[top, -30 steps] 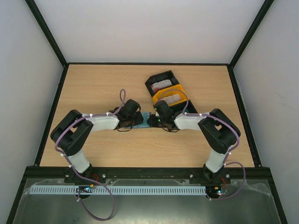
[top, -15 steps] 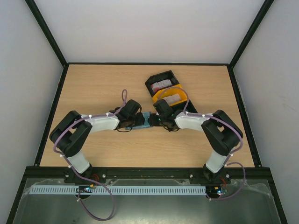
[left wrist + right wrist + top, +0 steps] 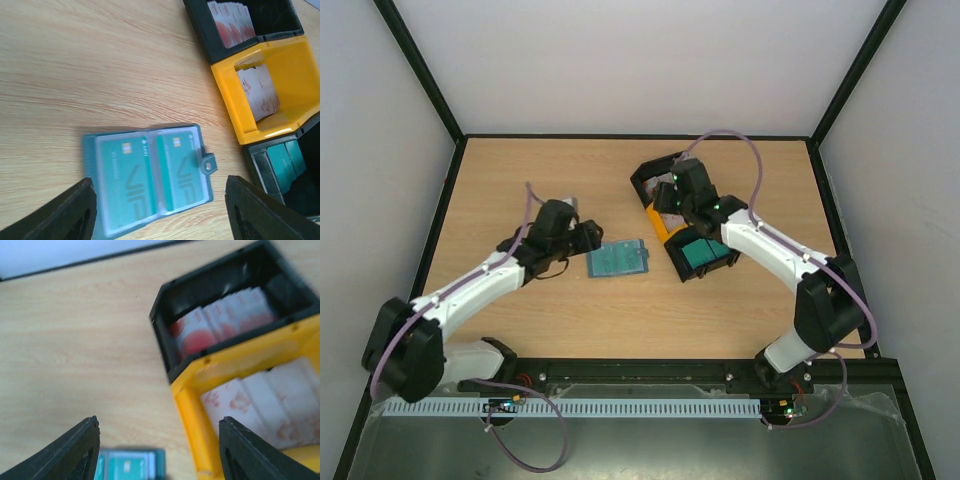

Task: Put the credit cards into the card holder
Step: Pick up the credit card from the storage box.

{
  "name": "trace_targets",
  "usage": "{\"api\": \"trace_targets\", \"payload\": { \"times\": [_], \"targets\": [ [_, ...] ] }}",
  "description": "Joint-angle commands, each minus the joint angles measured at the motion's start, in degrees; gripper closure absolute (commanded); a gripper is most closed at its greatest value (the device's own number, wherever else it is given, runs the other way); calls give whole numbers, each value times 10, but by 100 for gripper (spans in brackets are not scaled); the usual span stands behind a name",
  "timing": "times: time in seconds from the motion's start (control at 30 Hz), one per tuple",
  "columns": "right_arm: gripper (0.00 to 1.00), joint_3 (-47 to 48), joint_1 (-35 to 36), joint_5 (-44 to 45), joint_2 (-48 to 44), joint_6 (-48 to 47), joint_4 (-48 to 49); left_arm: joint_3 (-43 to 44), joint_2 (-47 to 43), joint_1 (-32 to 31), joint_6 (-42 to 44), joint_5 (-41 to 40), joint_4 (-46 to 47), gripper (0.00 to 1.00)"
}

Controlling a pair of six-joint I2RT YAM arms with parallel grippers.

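The card holder point(image 3: 618, 258) lies open on the table, teal, with its clasp tab to the right. Two teal credit cards point(image 3: 122, 180) sit in its clear pockets. My left gripper point(image 3: 588, 236) hovers just left of it, open and empty; in the left wrist view the holder point(image 3: 150, 177) lies between and below the open left gripper point(image 3: 160, 180). My right gripper point(image 3: 667, 197) hangs open and empty above the bins, with the holder point(image 3: 131, 463) at the bottom edge of its view. Red-and-white cards point(image 3: 220, 320) and pale cards point(image 3: 270, 400) stand in bins.
Three bins stand in a row right of the holder: a far black bin point(image 3: 200, 35), a yellow bin point(image 3: 225, 95) and a near black bin point(image 3: 720, 268) holding teal cards point(image 3: 703, 252). Black frame rails border the table.
Both grippers have opened and drawn away from the card holder. The left arm swung left, the right arm rose back over the bins. The holder now lies open on the table.
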Motion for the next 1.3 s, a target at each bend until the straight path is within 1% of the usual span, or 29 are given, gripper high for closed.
{"api": "trace_targets", "payload": {
  "times": [0.0, 0.13, 0.2, 0.27, 0.33, 0.47, 0.57, 0.67, 0.8, 0.9, 1.13, 1.27],
  "targets": [
    [36, 72, -32, 44, 55, -24, -65, -40, -83, 56, 39, 34, -51, 26],
    [36, 105, -54, 37, 96, -20, -83, -80, -127, 123, 56, 113, -53, 20],
    [35, 109, -63, 35, 107, -22, -86, -94, -134, 137, 56, 151, -38, 20],
    [36, 126, -72, 35, 128, -26, -110, -90, -134, 131, 58, 146, -41, 19],
    [38, 138, -84, 36, 154, -28, -134, -83, -136, 124, 58, 131, -48, 19],
    [46, 145, -114, -13, 198, -39, -156, -62, -134, 146, 67, 167, -61, 18],
    [46, 182, -116, -23, 229, -69, -182, -80, -135, 162, 56, 171, -50, 18],
    [47, 229, -116, -29, 266, -94, -230, -91, -123, 165, 53, 189, -40, 18],
    [49, 276, -116, -15, 305, -131, -276, -87, -110, 170, 48, 195, -46, 18],
    [51, 296, -117, -28, 324, -146, -280, -90, -102, 177, 47, 197, -48, 18],
    [50, 330, -116, -56, 380, -156, -289, -96, -86, 189, 46, 200, -43, 19],
    [51, 330, -116, -73, 387, -162, -286, -105, -79, 191, 46, 202, -42, 19]
  ]
}}
